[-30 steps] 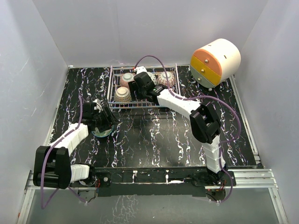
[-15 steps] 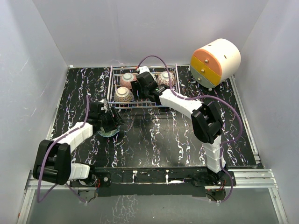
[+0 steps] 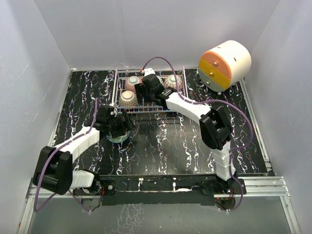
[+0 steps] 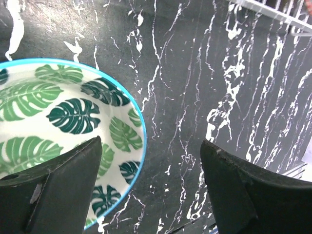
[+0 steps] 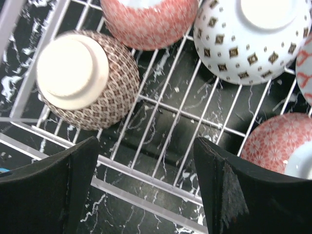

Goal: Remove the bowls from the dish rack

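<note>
The wire dish rack (image 3: 115, 92) stands at the back of the table. In the right wrist view it holds upside-down bowls: a beige lattice one (image 5: 85, 80), a pink one (image 5: 146, 22), a white one with brown diamonds (image 5: 248, 39) and another pink one (image 5: 273, 144). My right gripper (image 5: 148, 165) is open and empty above the rack's front wires (image 5: 161, 141). A white bowl with green leaves and a blue rim (image 4: 53, 126) sits upright on the table. My left gripper (image 4: 151, 170) is open over its rim, one finger above the inside, the other outside.
A white, orange and yellow cylindrical drawer unit (image 3: 225, 63) stands at the back right. The black marbled table (image 3: 165, 146) is walled by white panels. The leaf bowl (image 3: 118, 135) lies in front of the rack's left corner.
My left gripper and the leaf bowl under it have shifted right, toward the table's middle. My right gripper drew slightly back over the rack and is still moving.
</note>
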Robot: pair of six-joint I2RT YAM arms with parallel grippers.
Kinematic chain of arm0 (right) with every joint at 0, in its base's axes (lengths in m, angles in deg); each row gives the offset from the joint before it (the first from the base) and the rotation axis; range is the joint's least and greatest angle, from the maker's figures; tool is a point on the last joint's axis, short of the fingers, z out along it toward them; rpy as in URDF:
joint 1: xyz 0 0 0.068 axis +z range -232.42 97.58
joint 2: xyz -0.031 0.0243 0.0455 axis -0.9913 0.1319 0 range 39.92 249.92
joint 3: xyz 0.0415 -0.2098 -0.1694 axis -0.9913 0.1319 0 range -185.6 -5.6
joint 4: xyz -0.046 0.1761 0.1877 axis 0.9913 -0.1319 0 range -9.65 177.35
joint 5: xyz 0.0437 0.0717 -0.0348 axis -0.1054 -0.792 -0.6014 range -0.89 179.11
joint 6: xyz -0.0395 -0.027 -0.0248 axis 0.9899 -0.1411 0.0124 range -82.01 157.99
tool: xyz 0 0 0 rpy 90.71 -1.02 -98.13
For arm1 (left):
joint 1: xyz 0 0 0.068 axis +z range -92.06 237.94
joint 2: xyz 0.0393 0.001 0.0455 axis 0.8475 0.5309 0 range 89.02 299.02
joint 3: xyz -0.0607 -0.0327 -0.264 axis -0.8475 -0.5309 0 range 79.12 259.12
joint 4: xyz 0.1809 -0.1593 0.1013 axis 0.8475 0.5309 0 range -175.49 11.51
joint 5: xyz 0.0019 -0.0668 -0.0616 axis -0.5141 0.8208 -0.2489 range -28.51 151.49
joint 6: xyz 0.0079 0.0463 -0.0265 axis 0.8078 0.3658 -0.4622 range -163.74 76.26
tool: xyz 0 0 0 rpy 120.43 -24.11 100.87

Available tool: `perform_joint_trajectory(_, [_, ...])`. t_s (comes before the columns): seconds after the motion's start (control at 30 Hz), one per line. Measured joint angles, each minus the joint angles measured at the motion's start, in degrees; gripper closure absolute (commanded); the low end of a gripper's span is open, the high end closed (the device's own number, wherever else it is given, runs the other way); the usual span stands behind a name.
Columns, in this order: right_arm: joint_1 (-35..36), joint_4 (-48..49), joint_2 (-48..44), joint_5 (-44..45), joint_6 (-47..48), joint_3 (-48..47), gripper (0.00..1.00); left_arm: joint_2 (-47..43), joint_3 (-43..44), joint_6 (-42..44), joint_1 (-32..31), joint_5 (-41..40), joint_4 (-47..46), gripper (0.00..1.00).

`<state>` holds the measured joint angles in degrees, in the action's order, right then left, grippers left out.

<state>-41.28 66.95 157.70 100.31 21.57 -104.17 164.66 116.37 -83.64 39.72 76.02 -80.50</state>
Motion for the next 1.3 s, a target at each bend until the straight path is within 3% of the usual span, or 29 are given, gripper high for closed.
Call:
perform_joint_trajectory(0.1, [0.11, 0.28, 1.16, -0.76, 0.09, -2.93, 0.15, -4.22, 1.09, 0.96, -0.02, -0.72, 3.48, 0.17])
perform_joint_trajectory(0.27, [0.52, 2.05, 5.38, -2.23, 0.55, -10.45, 0.09, -8.20, 5.33, 2.67, 0.09, -0.52, 8.24, 0.04])
perform_joint_trajectory(0.4, [1.38, 2.23, 11.39, -3.13, 1.38, -18.71, 0.06, -9.14, 7.34, 3.26, 1.29, -0.35, 10.45, 0.03])
perform_joint_trajectory(0.63, [2.73, 1.79, 18.21, -3.89, 3.65, -24.02, 0.06, -15.19, 6.49, 2.34, 13.11, 0.68, 14.32, 0.03])
perform_joint_trajectory(0.7, [2.95, 1.33, 19.15, -3.85, 4.33, -24.02, 0.18, -18.03, 6.38, 2.36, 17.46, 0.66, 15.47, 0.03])
perform_joint_trajectory(0.8, [3.13, 1.73, 19.65, -4.55, 4.46, -24.02, 0.24, -20.79, 6.38, 3.06, 21.77, 0.59, 17.18, 0.03])
perform_joint_trajectory(1.03, [3.39, 2.58, 19.65, -3.74, 5.95, -24.35, 0.45, -20.31, 5.25, 5.16, 24.24, 0.98, 19.41, 0.03])
perform_joint_trajectory(1.1, [3.69, 3.15, 19.65, -3.26, 6.51, -24.57, 0.42, -20.17, 4.61, 5.44, 24.39, 1.29, 19.50, 0.03])
perform_joint_trajectory(1.2, [3.87, 3.32, 19.65, -3.02, 7.17, -24.57, 0.28, -19.76, 3.80, 5.73, 24.41, 1.75, 19.39, 0.03])
perform_joint_trajectory(1.3, [3.78, 3.32, 19.87, -2.54, 7.58, -24.59, 0.27, -19.65, 3.17, 6.03, 24.44, 2.29, 19.30, 0.03])
